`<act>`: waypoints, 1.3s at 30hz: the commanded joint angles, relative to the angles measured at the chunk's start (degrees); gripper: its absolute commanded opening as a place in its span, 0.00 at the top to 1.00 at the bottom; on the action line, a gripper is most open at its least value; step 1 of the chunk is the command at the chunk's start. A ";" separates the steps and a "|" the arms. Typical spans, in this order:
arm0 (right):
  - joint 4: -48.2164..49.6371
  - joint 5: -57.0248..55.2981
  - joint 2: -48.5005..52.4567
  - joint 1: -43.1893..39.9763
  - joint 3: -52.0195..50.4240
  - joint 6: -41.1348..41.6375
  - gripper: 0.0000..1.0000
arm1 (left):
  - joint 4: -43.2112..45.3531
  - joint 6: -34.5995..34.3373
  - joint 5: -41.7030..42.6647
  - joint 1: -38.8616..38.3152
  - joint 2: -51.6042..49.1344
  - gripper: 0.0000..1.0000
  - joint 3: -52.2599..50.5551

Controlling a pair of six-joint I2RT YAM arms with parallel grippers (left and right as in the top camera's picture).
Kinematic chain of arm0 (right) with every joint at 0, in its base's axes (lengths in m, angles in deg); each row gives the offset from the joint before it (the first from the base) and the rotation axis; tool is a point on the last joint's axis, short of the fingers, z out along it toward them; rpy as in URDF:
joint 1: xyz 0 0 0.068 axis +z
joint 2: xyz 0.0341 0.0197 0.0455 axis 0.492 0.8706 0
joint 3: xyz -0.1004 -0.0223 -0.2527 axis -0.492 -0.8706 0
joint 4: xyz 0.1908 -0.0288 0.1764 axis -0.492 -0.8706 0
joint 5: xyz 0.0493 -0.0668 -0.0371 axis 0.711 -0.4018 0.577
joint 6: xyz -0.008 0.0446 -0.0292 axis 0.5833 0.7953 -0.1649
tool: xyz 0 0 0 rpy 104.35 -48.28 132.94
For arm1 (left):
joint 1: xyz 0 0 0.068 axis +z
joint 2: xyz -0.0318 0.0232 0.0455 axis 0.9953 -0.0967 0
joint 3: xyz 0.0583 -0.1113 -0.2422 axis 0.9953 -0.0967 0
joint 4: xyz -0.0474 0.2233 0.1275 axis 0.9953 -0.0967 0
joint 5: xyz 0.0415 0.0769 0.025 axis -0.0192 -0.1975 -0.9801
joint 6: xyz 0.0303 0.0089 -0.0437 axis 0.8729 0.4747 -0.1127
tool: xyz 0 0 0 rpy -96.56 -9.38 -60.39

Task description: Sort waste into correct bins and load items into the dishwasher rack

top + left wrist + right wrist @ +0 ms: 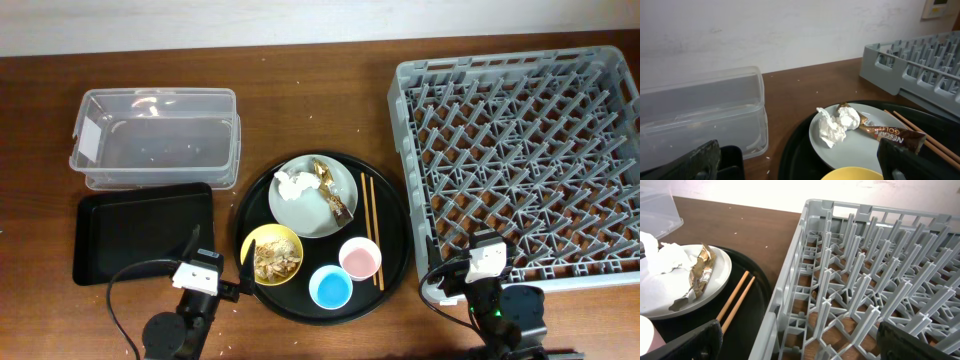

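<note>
While the crumpled tissue and gold wrapper lie on the grey-green plate in the round black tray, sorting appears unstarted. Left gripper and right gripper stand spread, empty. Likely next: left reaches for the yellow bowl.

Overhead cam top-down; both wrist cams low, close, fwd-facing, sharing plate.

Open table btwn clear tub and rack, past round tray; tray crowded, close beside rack
</note>
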 commanded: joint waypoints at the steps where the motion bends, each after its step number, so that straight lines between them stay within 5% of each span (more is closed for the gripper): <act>1: 0.35 -0.09 -0.55 -0.37 -0.52 0.04 0.01 | -0.02 0.48 0.59 0.37 0.20 0.01 -0.28; 10: 2.64 0.04 -0.55 -0.37 -0.52 0.04 0.01 | 2.23 0.46 1.09 0.37 0.20 0.00 -0.28; 14: 3.37 12.39 -0.55 -0.37 -0.52 0.11 0.01 | 3.67 0.44 14.86 0.37 0.20 0.01 -0.26; 18: 6.84 16.37 -0.46 -0.37 2.29 14.91 0.01 | 4.15 -4.52 20.04 0.37 0.04 0.01 3.67; 22: 0.02 16.37 5.16 -0.37 13.07 18.14 0.01 | -12.02 -5.84 15.72 0.37 -8.87 0.01 19.74; 28: -29.24 17.55 33.20 -0.37 45.81 18.12 0.01 | -36.65 -5.79 16.52 0.37 -41.57 0.01 50.47; 33: -38.51 23.43 45.31 -0.37 60.59 18.14 0.01 | -39.71 -7.37 31.71 -0.28 -54.10 0.01 60.76; 39: -40.33 23.21 45.81 -0.37 60.89 21.05 0.01 | -56.48 -11.74 10.19 -21.59 -69.07 0.39 60.61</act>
